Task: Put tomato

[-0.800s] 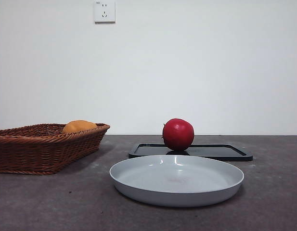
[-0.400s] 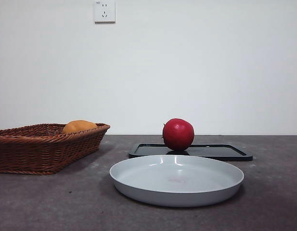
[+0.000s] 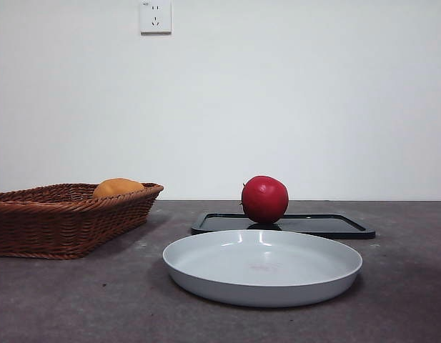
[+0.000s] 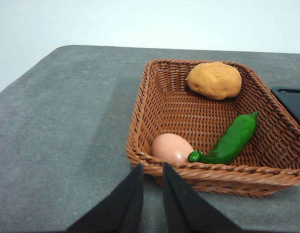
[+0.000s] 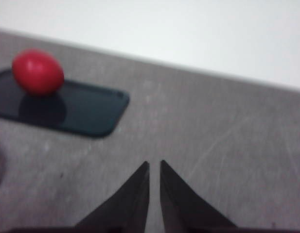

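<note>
— Grey tabletop [image 3: 77, 300], white wall [image 3: 291, 100] with a socket [image 3: 155, 16] behind. What does the level view give you?

— An orange-yellow potato [image 3: 117, 188] peeking over the rim of the wicker basket [image 3: 56, 229], an empty grey plate [image 3: 263, 268] nearest the camera, and the tomato [image 3: 264, 199] sitting on the black tray [image 3: 327, 226] just behind the plate. No arm shows.

— And the wrist cameras?

— The left one looks down into the basket: besides that potato, a green pepper [image 4: 232, 139] and a pale egg [image 4: 172, 148] lie inside. The left gripper [image 4: 153, 171] hangs just beside the basket rim, jaws nearly together, empty. The right one, blurred, shows the tomato on the tray — the right gripper [image 5: 154, 166] is well apart from it over bare table, jaws also nearly closed on nothing.
</note>
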